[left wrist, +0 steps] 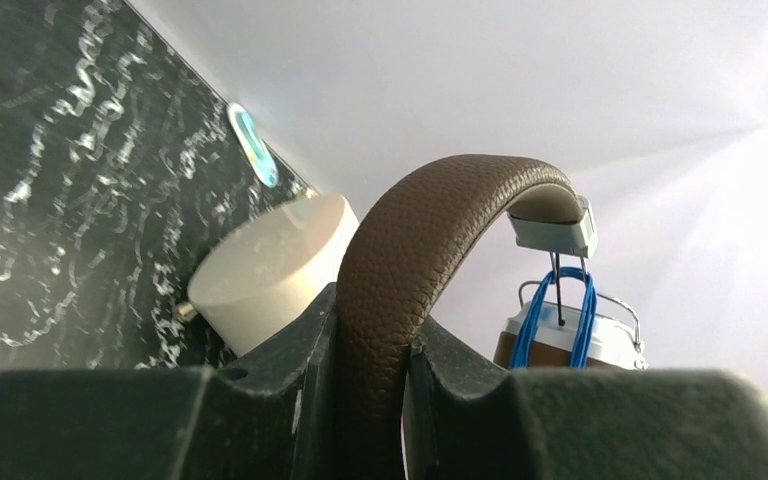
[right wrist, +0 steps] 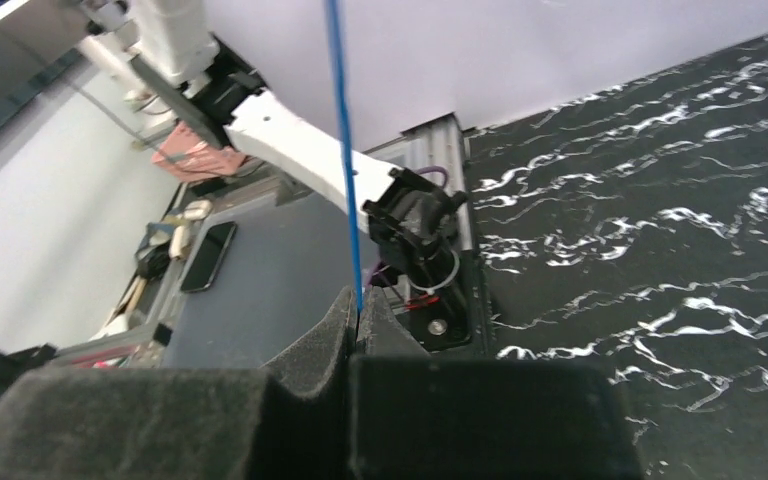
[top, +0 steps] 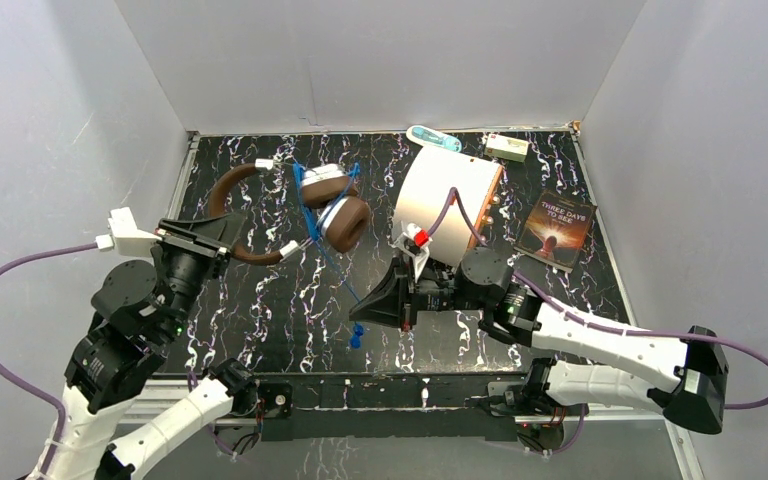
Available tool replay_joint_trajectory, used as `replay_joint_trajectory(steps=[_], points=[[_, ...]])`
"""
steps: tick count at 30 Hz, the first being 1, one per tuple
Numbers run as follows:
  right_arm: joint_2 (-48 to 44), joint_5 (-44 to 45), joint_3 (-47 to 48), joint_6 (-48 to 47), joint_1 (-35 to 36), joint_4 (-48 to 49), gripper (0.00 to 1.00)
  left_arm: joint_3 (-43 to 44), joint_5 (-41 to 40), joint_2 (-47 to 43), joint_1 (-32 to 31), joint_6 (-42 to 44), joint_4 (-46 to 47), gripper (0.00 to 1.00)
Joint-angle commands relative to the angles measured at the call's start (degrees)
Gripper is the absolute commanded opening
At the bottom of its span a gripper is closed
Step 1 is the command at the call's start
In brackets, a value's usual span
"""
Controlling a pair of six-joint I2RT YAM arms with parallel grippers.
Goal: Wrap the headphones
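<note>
- The left gripper is clamped on the headband. This steadies the headphones, upper centre-left in the top view, for winding.
- The right gripper pinches the blue cable and holds it taut toward lower centre. Some loops already sit between the cups.
- The cream cylinder stands just right of the cups and likely crowds the winding path. The book lies well apart.
</note>
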Motion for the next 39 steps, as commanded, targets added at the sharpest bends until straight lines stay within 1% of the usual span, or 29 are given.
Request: replay_joint_trajectory(steps=[1, 2, 4, 7, 9, 11, 14, 15, 16, 18, 19, 20, 21, 23, 25, 26, 27, 31, 34, 35, 37, 39], points=[[-1.2, 8.1, -0.4, -2.3, -0.5, -1.6, 0.00, 2.6, 6.9, -1.3, -0.4, -2.7, 8.8, 0.00], [-0.6, 7.4, 0.2, -2.4, -1.9, -1.9, 0.00, 3.0, 8.5, -1.3, -0.7, -2.1, 9.1, 0.00], [0.8, 3.2, 1.1, -1.1, -6.3, -1.6, 0.00, 4.2, 11.2, -1.3, -1.6, -0.9, 8.7, 0.00], [3.4, -7.8, 1.6, 3.4, -14.5, 2.8, 0.00, 5.1, 15.2, -2.1, -3.5, 0.7, 9.5, 0.00], [6.2, -14.1, 3.2, 5.8, -18.5, 6.1, 0.00, 5.8, 19.3, -2.1, -5.5, 3.0, 10.3, 0.00], [8.6, -18.8, 6.4, 5.8, -20.5, 6.9, 0.00, 7.0, 22.8, -1.1, -7.9, 5.7, 9.7, 0.00], [11.5, -24.0, 10.5, 4.7, -21.8, 6.5, 0.00, 7.6, 28.0, 0.3, -9.5, 8.5, 9.3, 0.00], [12.3, -25.9, 12.0, 3.6, -22.0, 5.9, 0.02, 7.7, 30.3, 1.1, -10.1, 9.5, 9.3, 0.00], [12.9, -26.6, 13.6, 1.4, -22.2, 3.3, 0.04, 8.2, 32.7, 2.1, -10.3, 10.5, 8.9, 0.00], [13.2, -23.8, 18.4, -8.9, -23.3, -7.5, 0.06, 9.4, 41.1, 5.0, -10.4, 13.9, 7.3, 0.00], [12.1, -21.3, 18.3, -11.0, -24.0, -8.3, 0.06, 9.7, 42.6, 6.1, -10.4, 14.9, 6.2, 0.00], [10.0, -14.2, 16.8, -14.0, -24.0, -6.9, 0.13, 9.1, 44.6, 6.4, -10.4, 16.6, 5.7, 0.00], [7.7, -7.5, 12.4, -15.1, -24.0, 3.5, 0.16, 9.8, 45.6, 6.9, -10.4, 18.9, 3.7, 0.00], [8.2, -4.1, 10.1, -13.6, -24.0, 11.1, 0.18, 10.4, 45.5, 7.4, -10.4, 20.1, 2.3, 0.00], [9.9, -4.9, 10.1, -10.2, -24.0, 15.7, 0.18, 10.6, 44.3, 7.3, -10.4, 19.4, 2.0, 0.00], [12.7, -6.3, 9.9, -5.7, -24.0, 22.3, 0.21, 9.5, 44.2, 6.8, -10.4, 18.0, 3.9, 0.00], [14.8, -7.3, 10.2, -2.9, -24.0, 25.8, 0.22, 8.9, 43.3, 6.3, -10.4, 17.5, 4.5, 0.00], [16.5, -9.2, 10.2, -0.2, -24.0, 29.9, 0.24, 8.7, 40.9, 6.2, -10.4, 15.4, 4.5, 0.00], [16.8, -9.0, 9.4, 0.4, -24.0, 32.2, 0.24, 8.6, 42.0, 6.5, -10.4, 16.2, 4.6, 0.00], [16.5, -7.7, 9.0, 0.2, -24.0, 32.4, 0.23, 8.6, 41.7, 6.6, -10.4, 16.7, 3.9, 0.00], [15.2, -3.5, 8.1, -0.6, -24.0, 31.0, 0.17, 8.7, 40.6, 6.8, -10.4, 17.2, 1.8, 0.00], [13.0, 0.6, 8.2, -3.4, -24.0, 26.5, 0.12, 9.2, 39.7, 6.9, -10.4, 18.3, -0.8, 0.00]])
